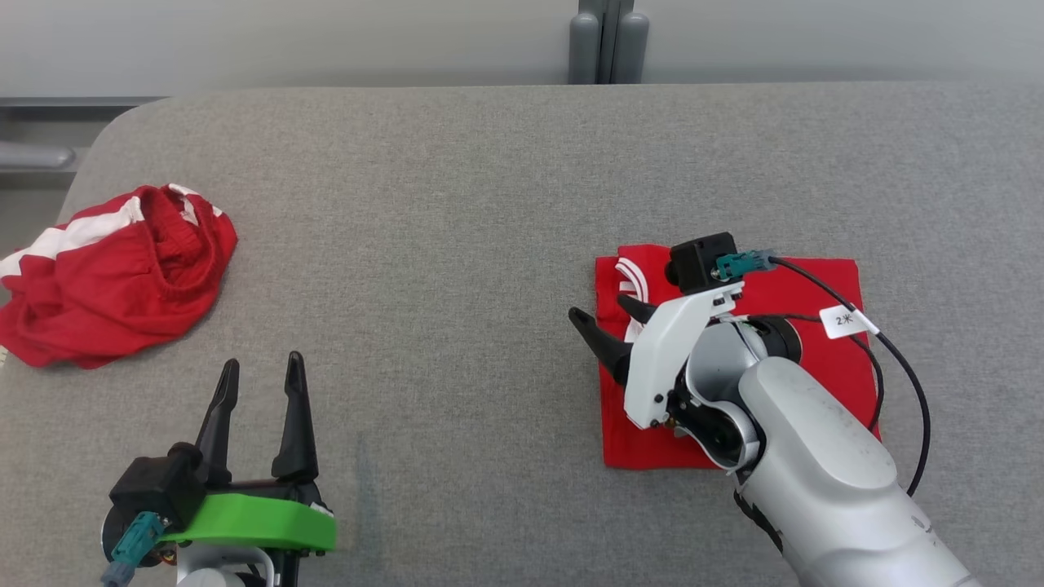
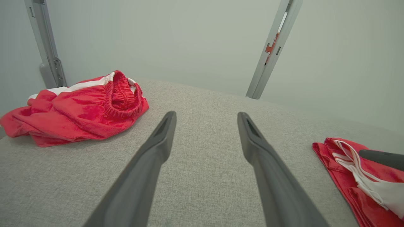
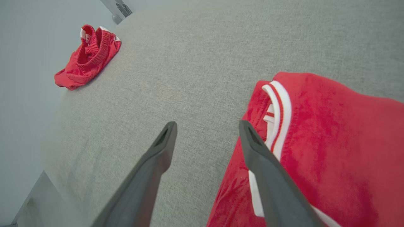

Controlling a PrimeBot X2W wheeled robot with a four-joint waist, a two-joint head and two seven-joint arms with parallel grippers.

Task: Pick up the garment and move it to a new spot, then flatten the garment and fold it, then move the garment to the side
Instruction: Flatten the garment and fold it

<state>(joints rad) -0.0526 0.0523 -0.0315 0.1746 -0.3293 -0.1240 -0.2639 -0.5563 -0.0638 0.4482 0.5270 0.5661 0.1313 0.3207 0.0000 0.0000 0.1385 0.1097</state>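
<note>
Head view first, and the one thing I can read is a white tag (image 1: 844,320) on the black cable (image 1: 905,367) looping off my right wrist: a "2" and a star-like mark after it. My right forearm (image 1: 824,473) reaches in from the lower right and bends at the wrist, so the right claw (image 1: 608,318) points left, spread wide and holding nothing. The folded red garment (image 1: 816,285) lies flat on the grey desk (image 1: 457,204) right under that wrist. One finger sits over its striped collar and the other is just off its left edge. My left claw (image 1: 263,364) points straight ahead, spread and empty, low over bare desk. The crumpled red shorts (image 1: 114,277) are ahead of it and off to its left.

Left wrist view: left claw (image 2: 205,118) wide apart with only grey desk (image 2: 202,94) between the fingers. The shorts (image 2: 79,110) are heaped ahead-left with the waistband up, and the folded garment (image 2: 334,170) is far to the right. One of my right claw's fingers (image 2: 382,157) pokes in above it.

Right wrist view: right claw (image 3: 206,126) spread and gripping nothing. The right-hand finger is over the folded garment's (image 3: 331,142) white-and-red collar band, the left-hand one over bare desk (image 3: 189,63). The shorts (image 3: 88,56) are well apart, far ahead-left near the desk's edge.
</note>
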